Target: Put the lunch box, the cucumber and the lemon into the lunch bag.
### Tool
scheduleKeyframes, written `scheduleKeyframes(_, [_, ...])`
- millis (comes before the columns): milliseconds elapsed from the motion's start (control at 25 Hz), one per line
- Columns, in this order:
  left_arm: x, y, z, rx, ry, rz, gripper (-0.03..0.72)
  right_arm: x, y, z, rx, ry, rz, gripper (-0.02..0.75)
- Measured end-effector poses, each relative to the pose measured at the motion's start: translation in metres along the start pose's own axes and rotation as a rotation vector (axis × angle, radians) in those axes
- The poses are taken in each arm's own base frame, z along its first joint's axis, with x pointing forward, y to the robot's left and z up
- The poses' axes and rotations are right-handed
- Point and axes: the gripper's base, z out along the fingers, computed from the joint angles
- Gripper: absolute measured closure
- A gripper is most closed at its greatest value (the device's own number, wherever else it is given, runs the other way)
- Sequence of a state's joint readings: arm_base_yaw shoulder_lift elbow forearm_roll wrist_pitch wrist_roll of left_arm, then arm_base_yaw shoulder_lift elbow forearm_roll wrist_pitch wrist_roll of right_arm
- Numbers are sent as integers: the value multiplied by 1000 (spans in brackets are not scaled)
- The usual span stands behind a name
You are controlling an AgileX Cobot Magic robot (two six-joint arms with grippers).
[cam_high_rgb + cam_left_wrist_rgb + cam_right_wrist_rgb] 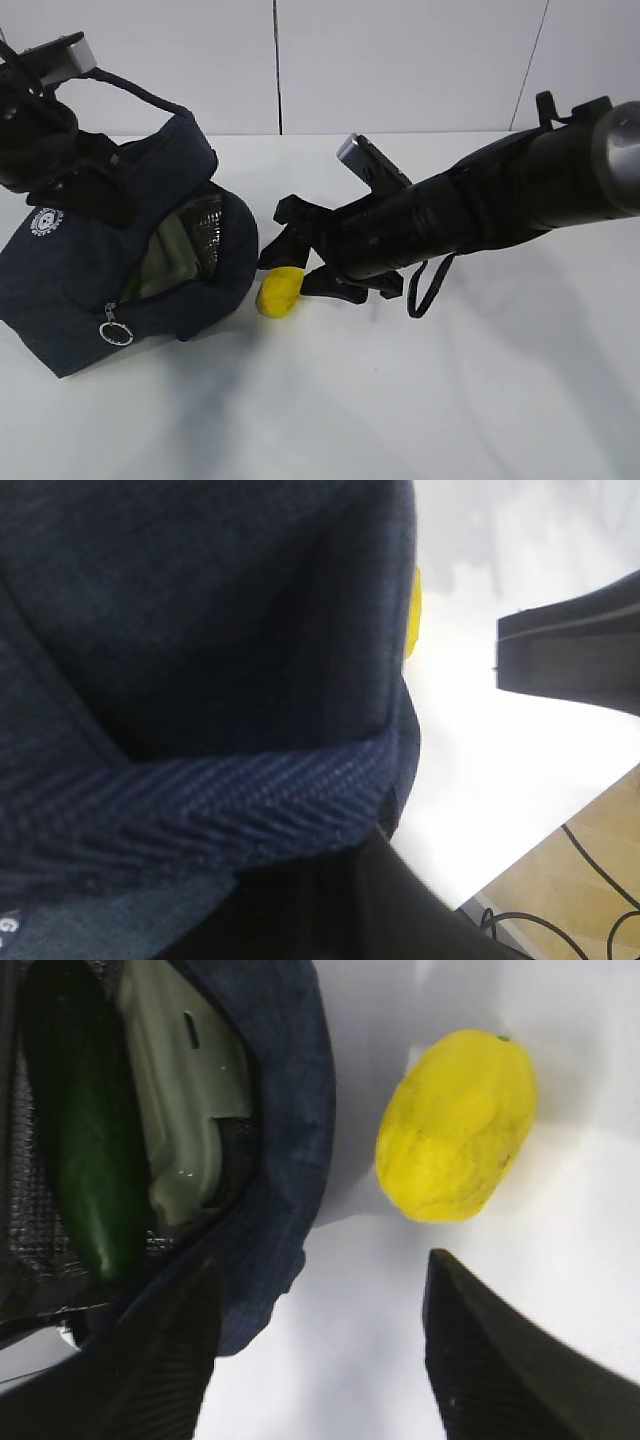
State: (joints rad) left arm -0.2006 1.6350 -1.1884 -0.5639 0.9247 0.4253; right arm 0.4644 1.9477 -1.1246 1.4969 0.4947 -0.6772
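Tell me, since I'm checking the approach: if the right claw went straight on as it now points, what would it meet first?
Probably the lemon, lying on the table just ahead of the open right claw. The lunch bag rim sits close beside that line, so depth leaves some doubt.

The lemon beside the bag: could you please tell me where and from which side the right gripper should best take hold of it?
Grip the lemon across its narrow middle, coming from above. It lies on its side on the white table, clear of the lunch bag, so the open right gripper can likely straddle its short width; the tapered ends would probably slip.
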Motion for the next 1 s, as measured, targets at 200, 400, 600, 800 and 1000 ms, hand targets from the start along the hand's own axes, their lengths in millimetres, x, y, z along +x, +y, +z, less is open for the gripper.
scheduleKeyframes(200, [0, 0, 0, 0, 0, 5, 697, -1, -7, 8, 23, -2, 16, 274])
scheduleKeyframes(400, [0, 0, 0, 1, 2, 5, 697, -2, -16, 16, 54, -10, 51, 278])
scheduleKeyframes(600, [0, 0, 0, 1, 2, 7, 697, -6, -20, 25, 61, -17, 71, 279])
scheduleKeyframes(800, [0, 0, 0, 2, 5, 9, 697, -14, -20, 36, 50, -28, 87, 281])
scheduleKeyframes(1000, [1, 0, 0, 5, 11, 15, 697, -14, -26, 43, 60, -20, 122, 281])
